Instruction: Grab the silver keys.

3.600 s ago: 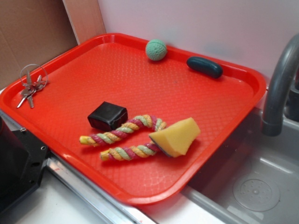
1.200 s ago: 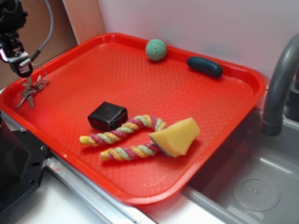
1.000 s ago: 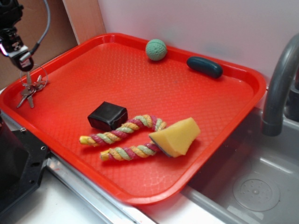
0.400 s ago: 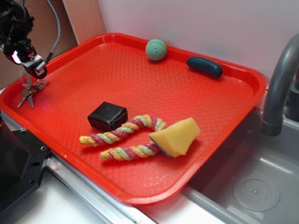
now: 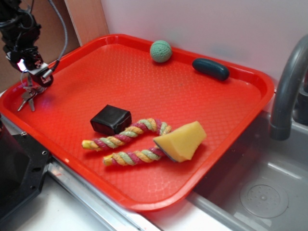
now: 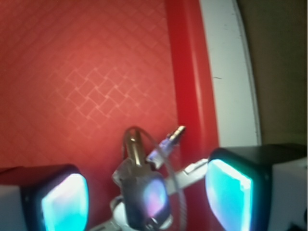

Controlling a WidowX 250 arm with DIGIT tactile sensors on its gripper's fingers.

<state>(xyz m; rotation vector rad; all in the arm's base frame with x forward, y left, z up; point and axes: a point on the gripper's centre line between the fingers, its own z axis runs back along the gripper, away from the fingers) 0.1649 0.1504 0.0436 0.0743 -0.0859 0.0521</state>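
The silver keys lie at the left edge of the red tray, on the tray floor. My gripper hangs just above their ring end, partly hiding the wire ring in the exterior view. In the wrist view the keys sit between my two fingers, with the gripper open around them. No clear gap shows on the right between the keys and the glowing pad. The wire ring and one key reach toward the tray's raised rim.
A black block, a braided rope toy and a yellow wedge sponge lie at the tray's front middle. A green ball and a dark green capsule sit at the back. A faucet and sink are on the right.
My gripper came into view from the upper left, then shifted right and down until it stands over the keys. The keys have stayed where they were.
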